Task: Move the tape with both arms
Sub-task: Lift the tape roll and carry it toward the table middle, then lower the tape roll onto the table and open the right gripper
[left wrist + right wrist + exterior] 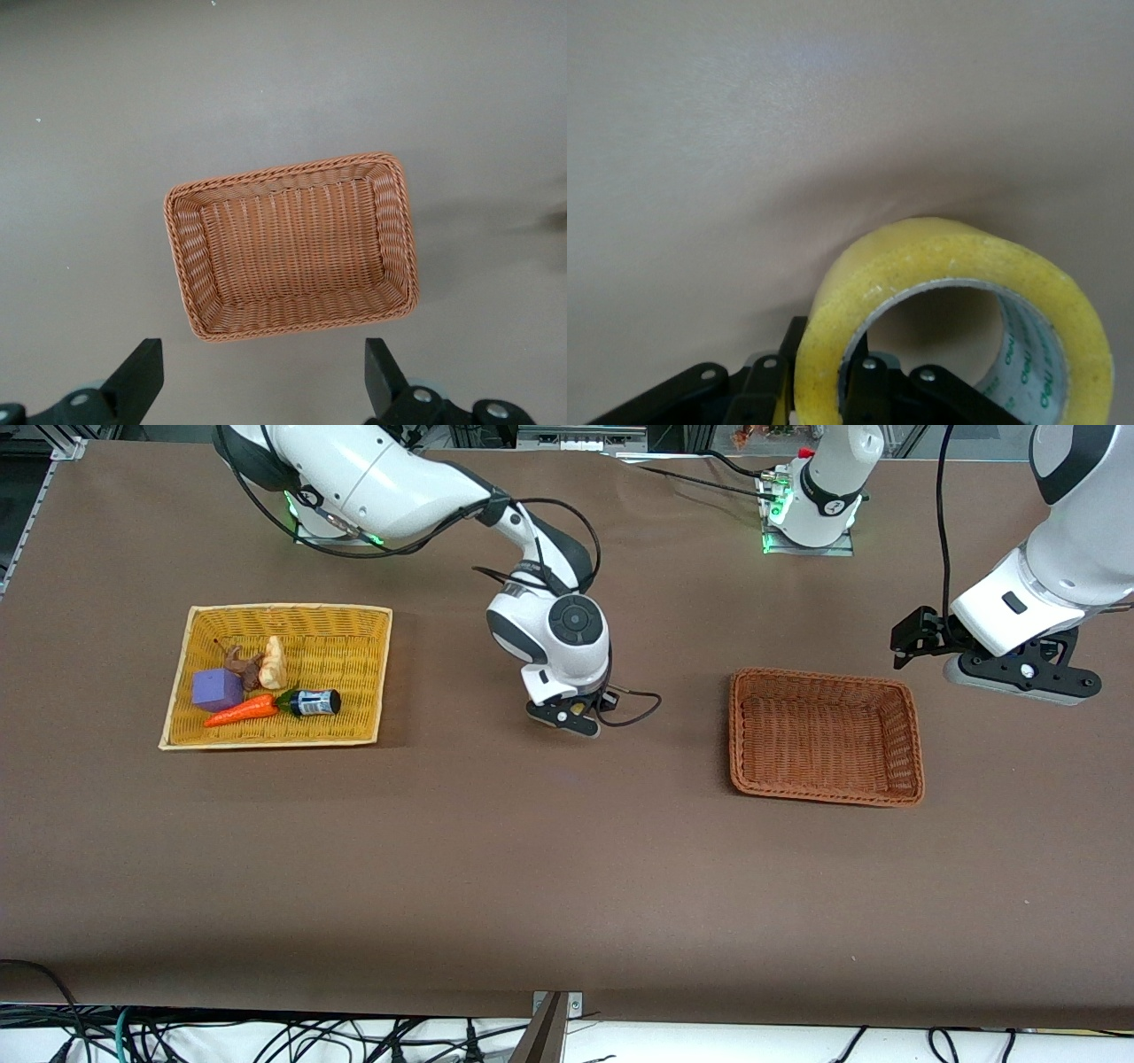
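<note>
The tape (948,266), a yellowish roll with a grey core, is held flat in my right gripper (824,359). The fingers are shut on the roll's wall, one inside the ring and one outside. In the front view the right gripper (567,722) is low over the bare table between the two baskets, and its hand hides the tape. My left gripper (912,642) is up in the air by the brown basket (824,784) at the left arm's end. In the left wrist view it (261,354) is open and empty, with that basket (292,323) below it.
A yellow wicker tray (283,615) at the right arm's end holds a purple cube (217,689), a carrot (241,711), a small dark bottle (312,702) and some other small things. The brown basket holds nothing. A black cable (638,713) loops beside the right gripper.
</note>
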Available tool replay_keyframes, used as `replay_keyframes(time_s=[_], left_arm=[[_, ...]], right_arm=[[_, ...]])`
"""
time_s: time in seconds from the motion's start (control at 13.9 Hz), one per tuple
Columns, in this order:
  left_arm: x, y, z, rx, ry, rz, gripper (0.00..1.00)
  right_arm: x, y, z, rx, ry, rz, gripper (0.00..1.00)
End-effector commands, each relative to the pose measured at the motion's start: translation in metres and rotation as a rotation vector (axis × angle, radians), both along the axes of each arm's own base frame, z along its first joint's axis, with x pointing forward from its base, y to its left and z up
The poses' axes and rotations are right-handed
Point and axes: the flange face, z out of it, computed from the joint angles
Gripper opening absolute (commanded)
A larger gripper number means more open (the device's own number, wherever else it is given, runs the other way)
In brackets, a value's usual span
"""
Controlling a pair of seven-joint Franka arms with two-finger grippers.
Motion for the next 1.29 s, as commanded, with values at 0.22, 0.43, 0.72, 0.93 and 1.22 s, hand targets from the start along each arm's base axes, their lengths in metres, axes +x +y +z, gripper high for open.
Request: replay_keyframes(time_s=[0.22, 0.43, 0.72, 0.93, 1.22], left_arm=[[0.002, -0.006, 0.002, 0.0, 0.008, -0.018, 1.0], [0.002, -0.006, 0.002, 0.001, 0.009, -0.019, 1.0], [0.002, -0.006, 0.002, 0.0, 0.01, -0.027, 1.0], [0.002, -0.006, 0.002, 0.0, 0.01, -0.029, 1.0], [0.002, -0.006, 0.002, -0.004, 0.01, -0.028, 1.0]], right_arm=[[0.005, 0.002, -0.035, 0.007, -0.019, 0.003, 0.33], [0.006, 0.003, -0.013, -0.027, -0.032, 0.028, 1.0], [0.015, 0.016, 0.078, -0.078, -0.037, 0.023, 1.0], [0.023, 0.005, 0.148, -0.091, -0.087, 0.104, 1.0], [0.104, -0.101, 0.199, -0.119, -0.079, 0.244, 1.0]])
